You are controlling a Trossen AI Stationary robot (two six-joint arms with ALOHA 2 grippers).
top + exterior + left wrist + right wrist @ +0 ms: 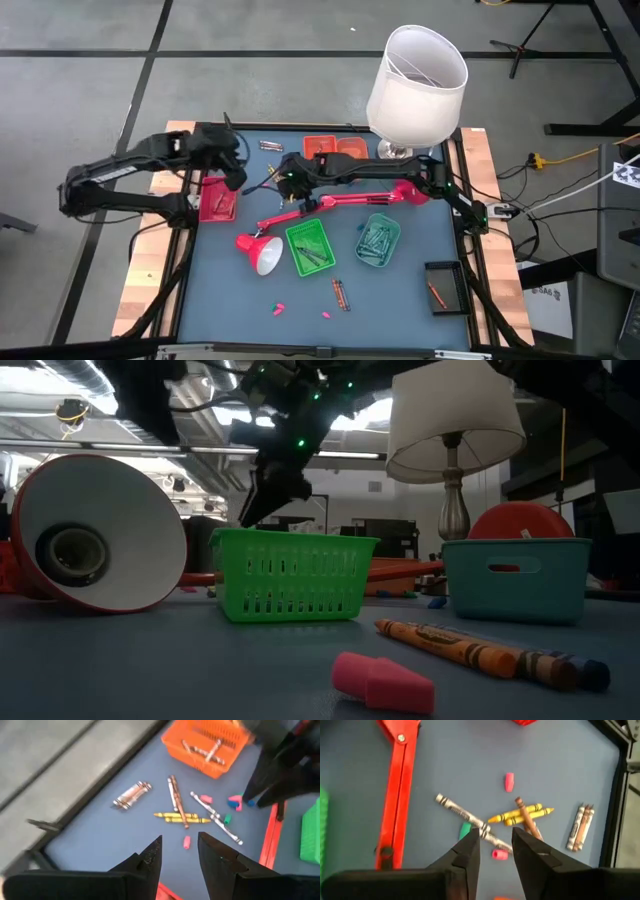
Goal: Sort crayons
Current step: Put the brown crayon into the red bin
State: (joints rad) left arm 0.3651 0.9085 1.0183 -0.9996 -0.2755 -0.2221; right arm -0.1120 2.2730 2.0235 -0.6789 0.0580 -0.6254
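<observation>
**A:** Crayons (517,814) first: where do they lie against the working claw?

**B:** The right gripper (496,841) hangs over the loose cluster, fingers parted a little and holding nothing. Right under its tips lie a grey crayon (470,822), a yellow pair (520,813) and a brown one (526,817) crossing them.

**A:** So which does it take?

**B:** I'd judge the grey one: it lies apart from the crossing. Turn the fingers across its length, come straight down, and keep clear of the pink eraser (500,853) beside it.

**A:** And the left gripper (180,851)?

**B:** Also empty and partly open, hovering above the same cluster from the other side. It should wait, or the two will collide.

**A:** Farther out?

**B:** The red lamp arm (395,795) runs alongside; the orange tray (206,742) already holds crayons.
</observation>
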